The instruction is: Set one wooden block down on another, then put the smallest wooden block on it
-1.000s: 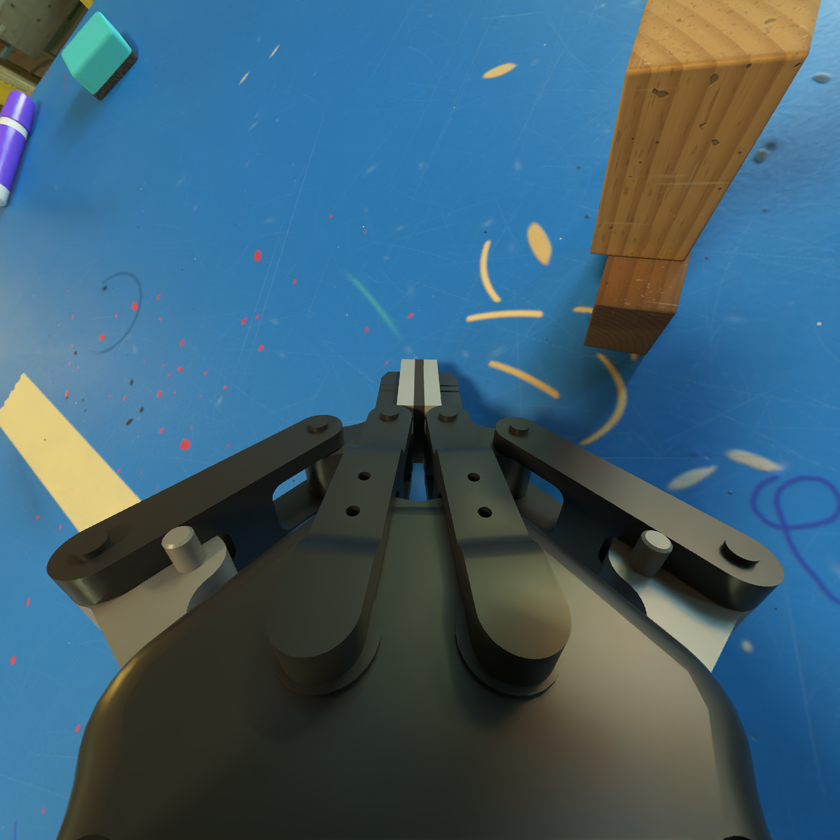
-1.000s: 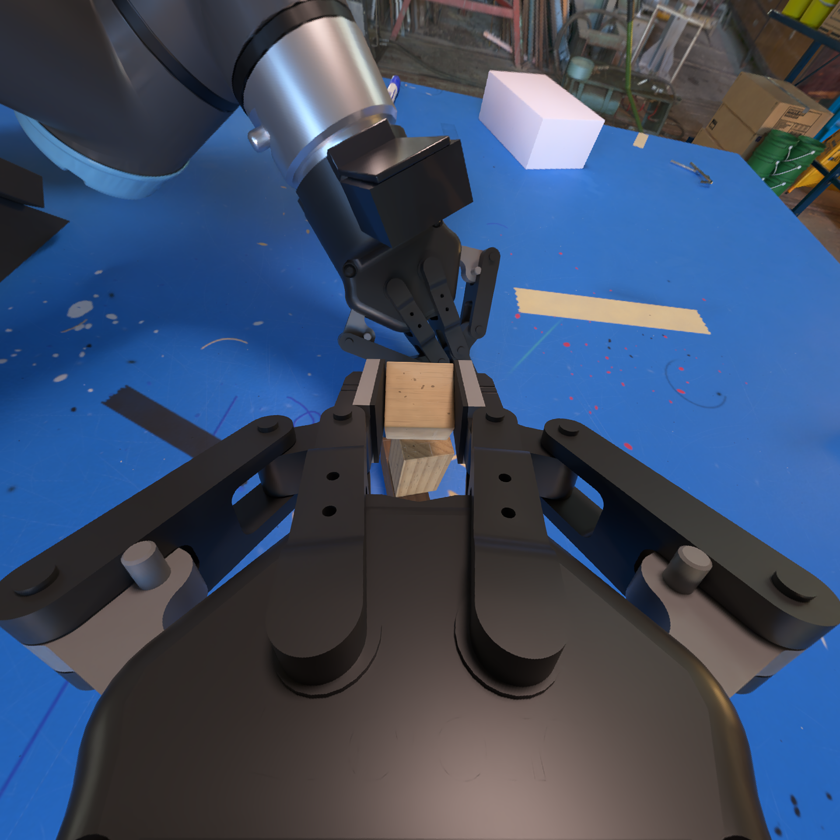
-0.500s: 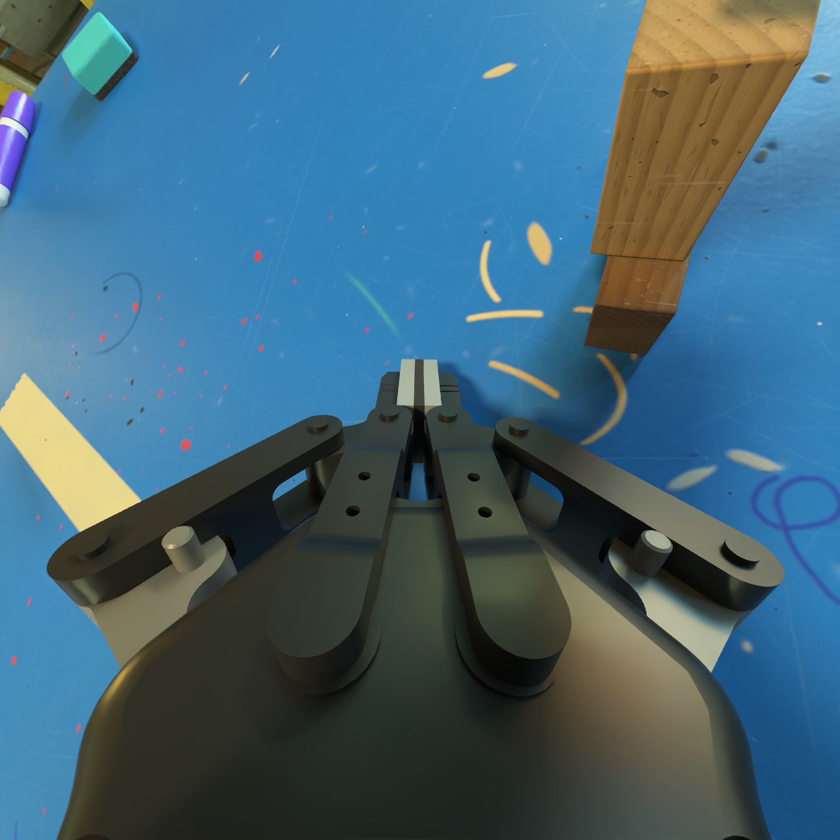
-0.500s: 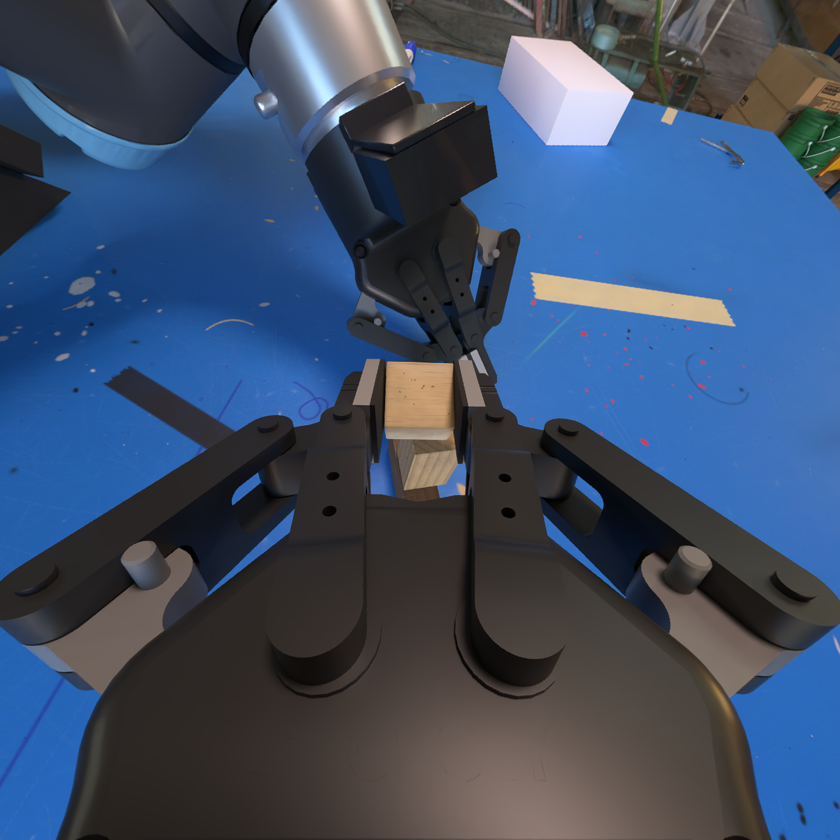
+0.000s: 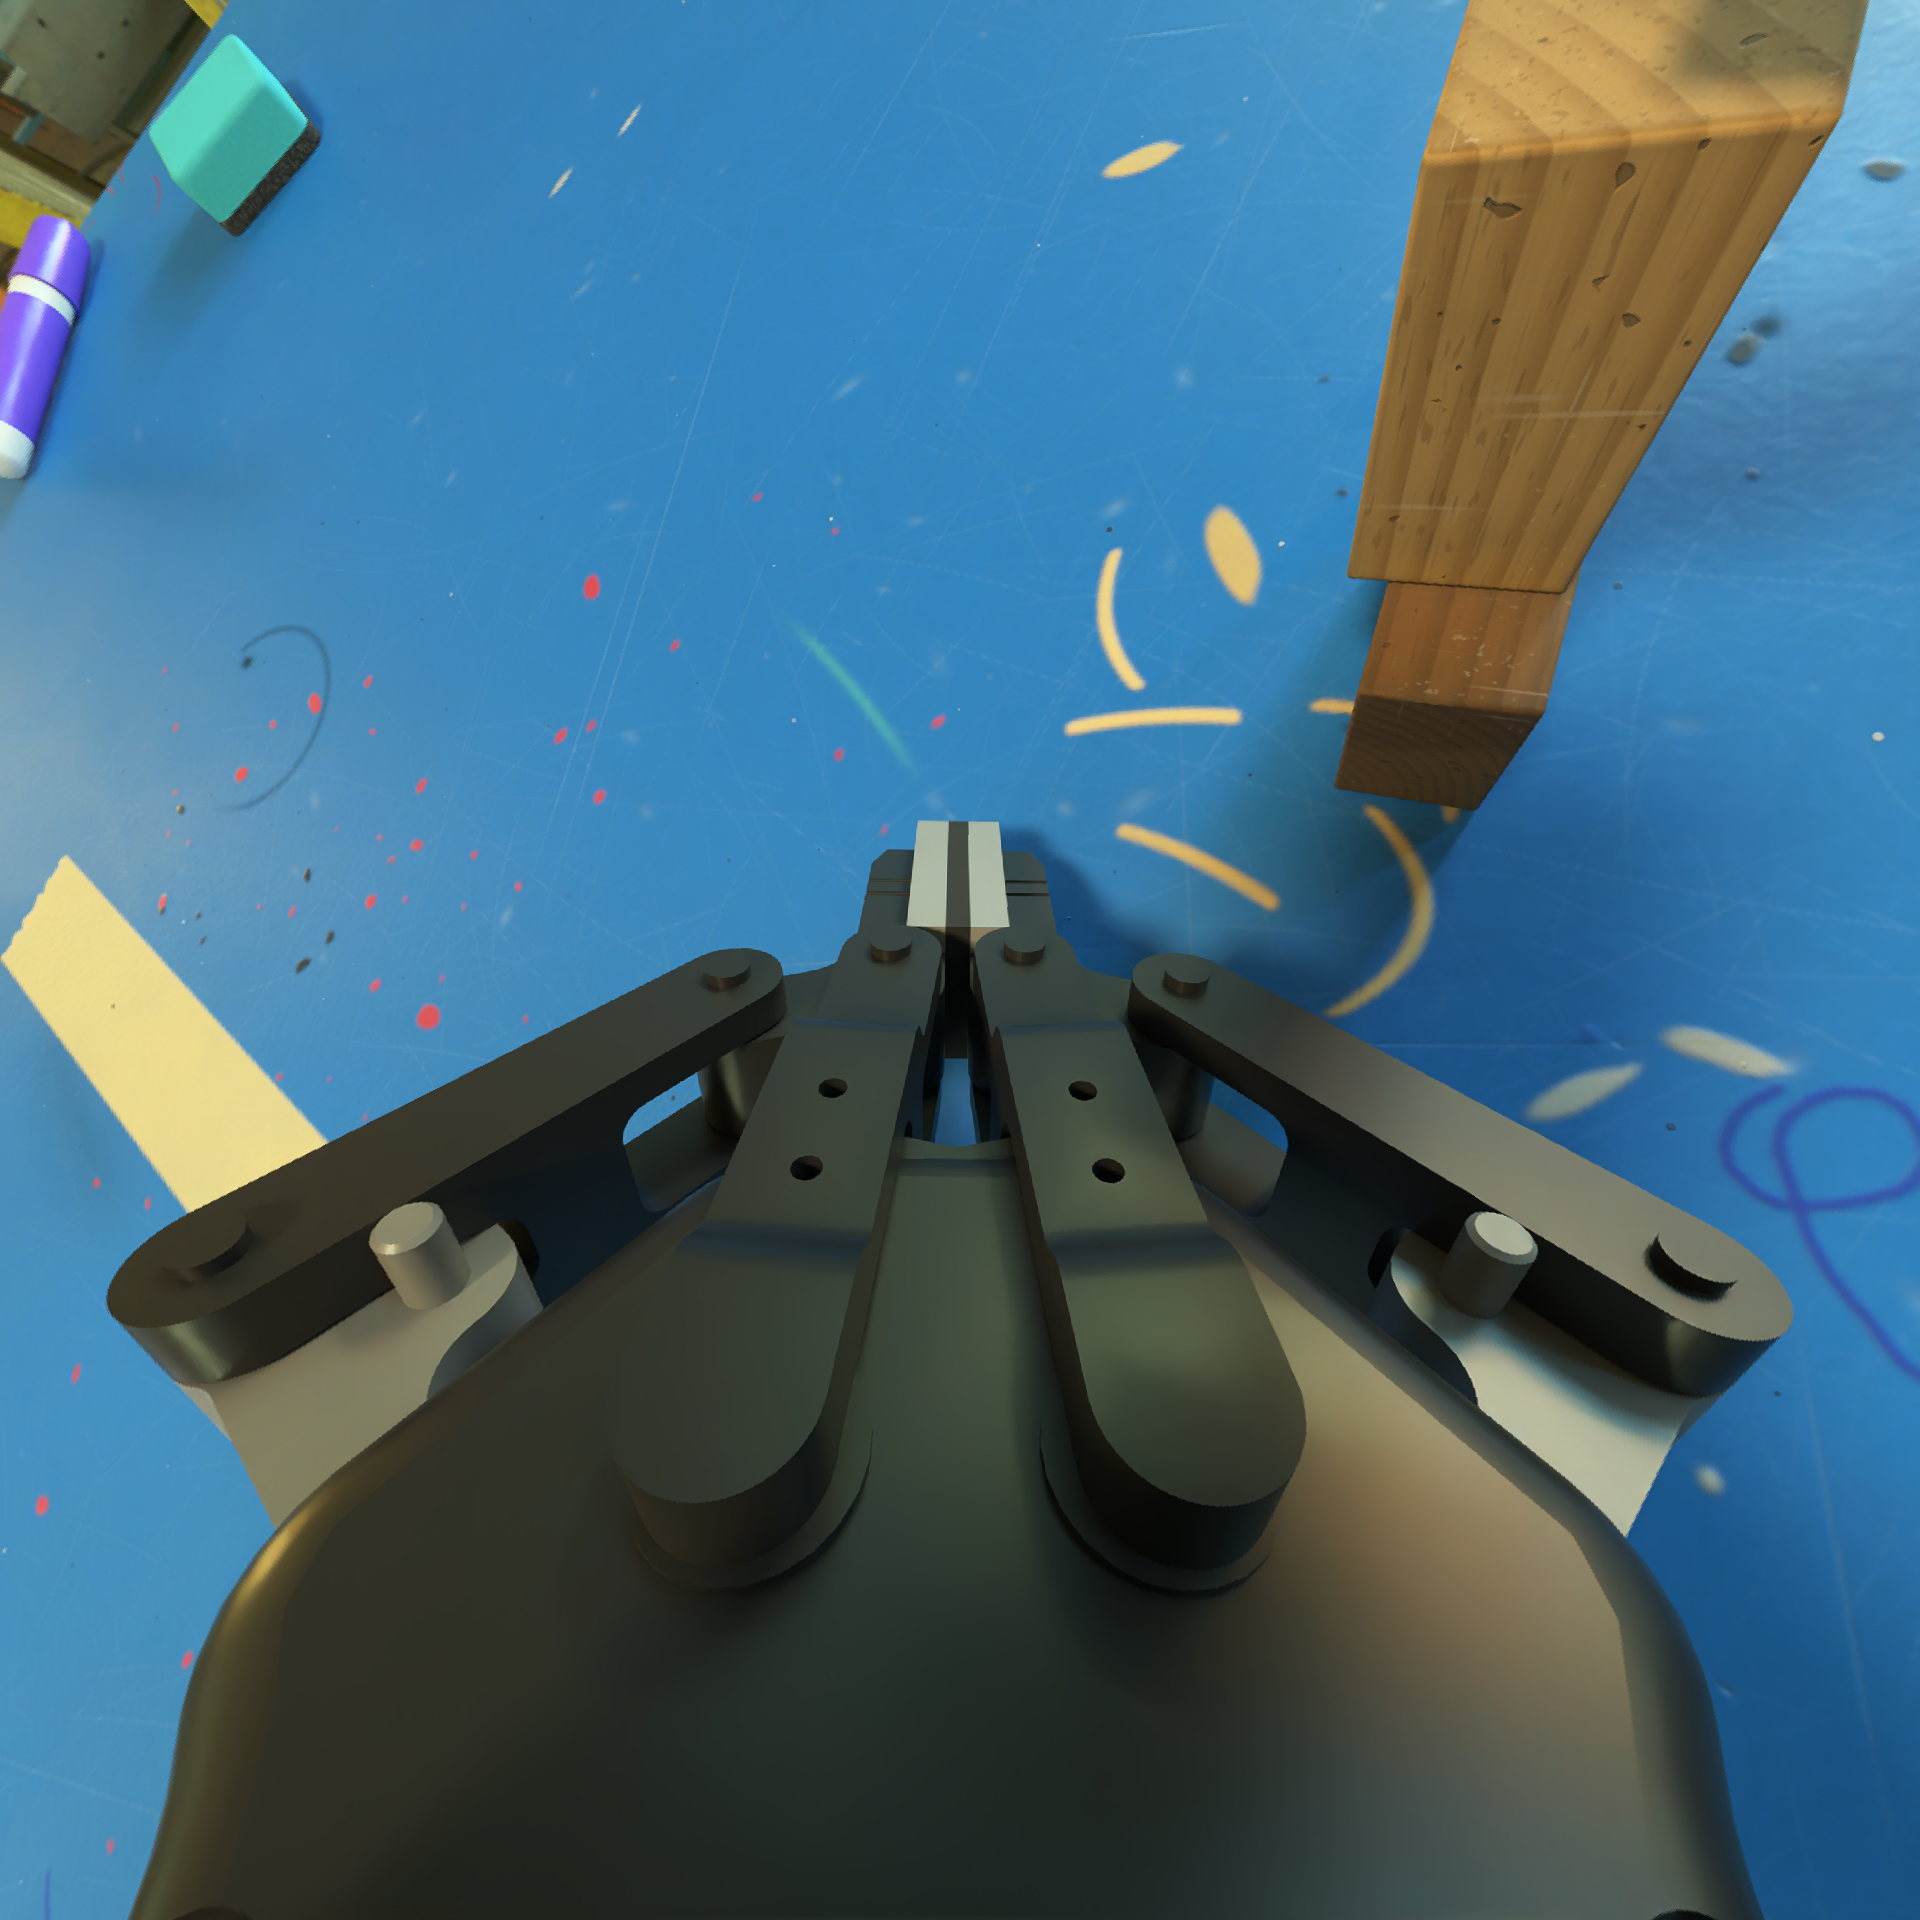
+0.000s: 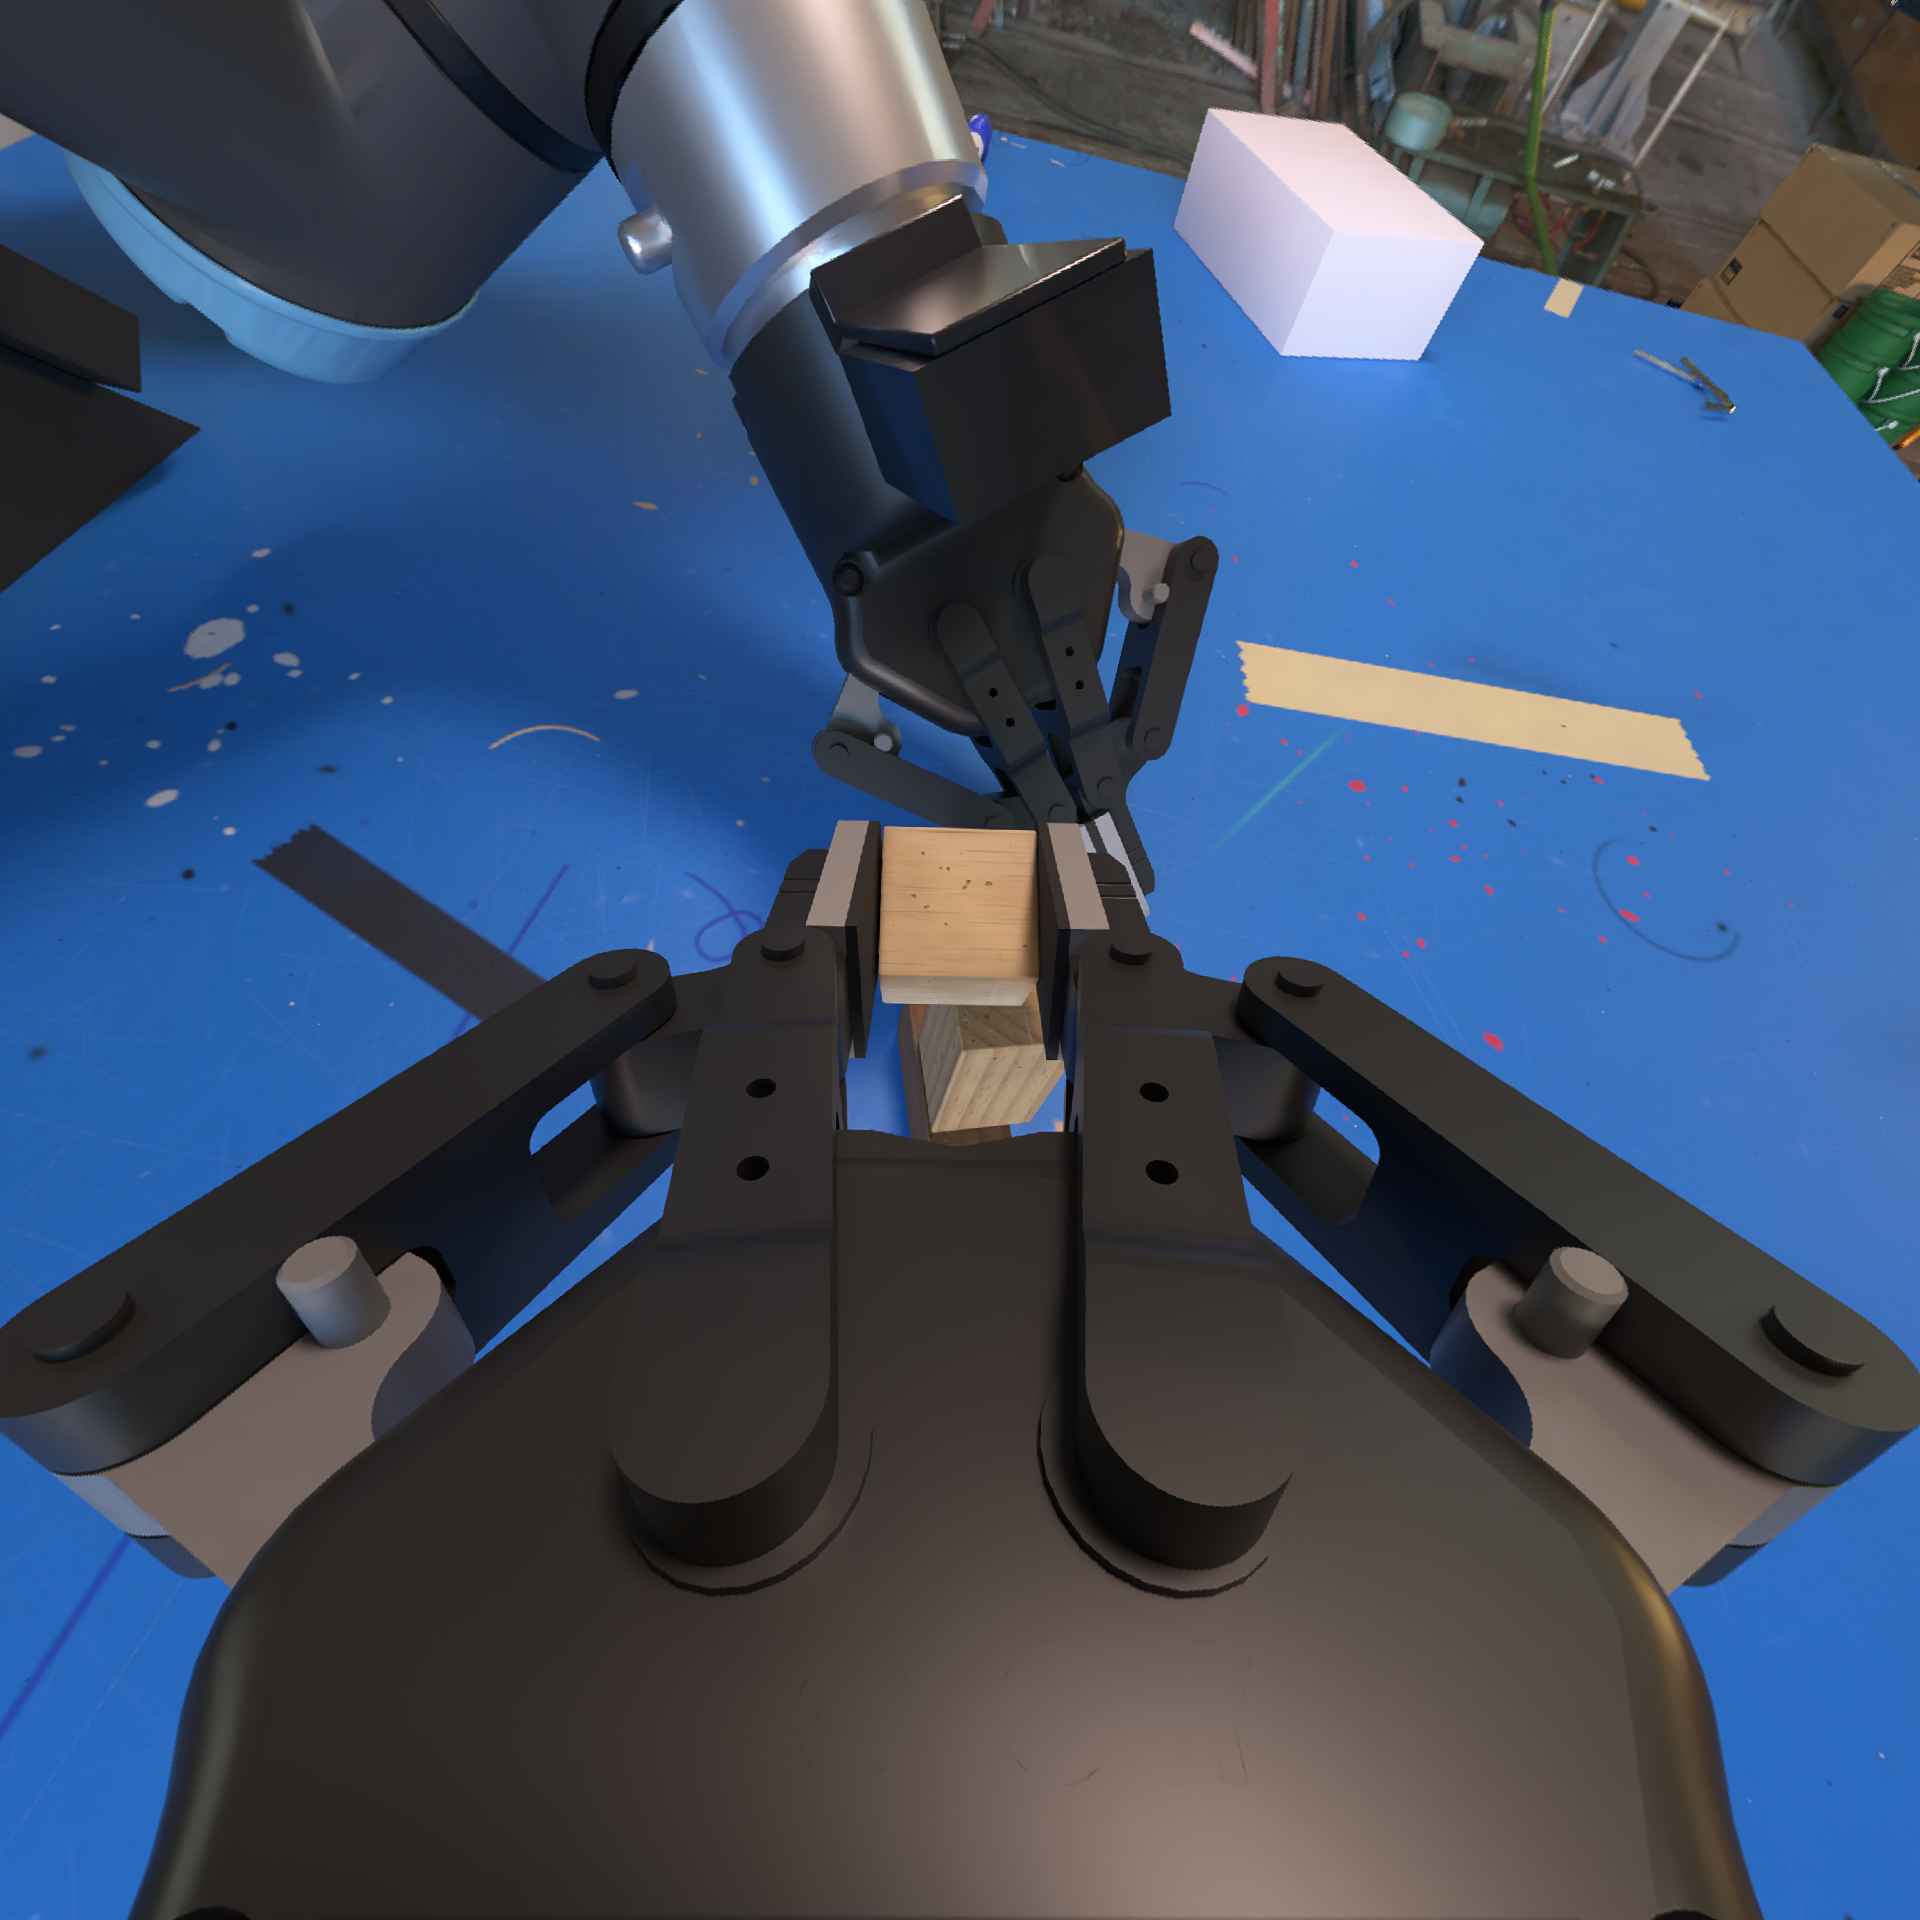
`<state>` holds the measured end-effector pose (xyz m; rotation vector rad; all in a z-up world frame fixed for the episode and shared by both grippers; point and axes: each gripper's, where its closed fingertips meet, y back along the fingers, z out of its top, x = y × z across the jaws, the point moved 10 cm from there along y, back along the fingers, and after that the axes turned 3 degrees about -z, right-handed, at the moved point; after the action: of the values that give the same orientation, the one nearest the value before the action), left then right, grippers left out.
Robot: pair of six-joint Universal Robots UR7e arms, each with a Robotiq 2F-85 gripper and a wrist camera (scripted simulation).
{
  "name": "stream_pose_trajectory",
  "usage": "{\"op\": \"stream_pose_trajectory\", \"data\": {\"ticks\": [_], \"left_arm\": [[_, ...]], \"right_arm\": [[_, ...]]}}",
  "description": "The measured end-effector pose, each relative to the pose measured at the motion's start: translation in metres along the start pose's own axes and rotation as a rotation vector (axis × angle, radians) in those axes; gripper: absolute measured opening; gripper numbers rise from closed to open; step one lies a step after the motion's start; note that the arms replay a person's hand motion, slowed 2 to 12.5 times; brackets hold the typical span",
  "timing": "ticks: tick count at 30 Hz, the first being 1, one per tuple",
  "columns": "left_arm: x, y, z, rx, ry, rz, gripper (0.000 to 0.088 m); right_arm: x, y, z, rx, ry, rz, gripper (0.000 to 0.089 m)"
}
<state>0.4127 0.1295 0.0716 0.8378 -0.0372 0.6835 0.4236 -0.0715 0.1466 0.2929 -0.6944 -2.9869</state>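
Pads of our right gripper (image 6: pixel 958 909) clamp the smallest wooden block (image 6: pixel 958 902) above the two-block stack (image 6: pixel 987 1070); we centre it, lower level, then release, while the left gripper (image 5: pixel 957 873), pinched empty, waits left of the stack

The table (image 5: pixel 727 364) is showing blue with red specks, tan streaks and a pale yellow tape strip (image 6: pixel 1475 709). The upper block (image 5: pixel 1538 343) is showing light grained wood, the lower block (image 5: pixel 1455 691) darker brown. A teal eraser (image 5: pixel 229 125) and purple marker (image 5: pixel 36 332) are showing near the table's edge.
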Motion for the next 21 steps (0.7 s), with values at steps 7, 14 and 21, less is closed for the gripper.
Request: {"op": "stream_pose_trajectory", "data": {"ticks": [7,14,21], "left_arm": [[0.0,0.0,0.0,0.0,-0.001,0.001,0.0],[0.0,0.0,0.0,0.0,0.001,-0.001,0.0],[0.0,0.0,0.0,-0.001,0.004,-0.004,0.0]], "right_arm": [[-0.002,-0.002,-0.001,0.01,0.006,0.006,0.0259],[-0.009,-0.001,0.0,0.023,0.013,0.009,0.0259],[-0.017,0.0,0.002,0.012,-0.001,0.053,0.0259]]}}
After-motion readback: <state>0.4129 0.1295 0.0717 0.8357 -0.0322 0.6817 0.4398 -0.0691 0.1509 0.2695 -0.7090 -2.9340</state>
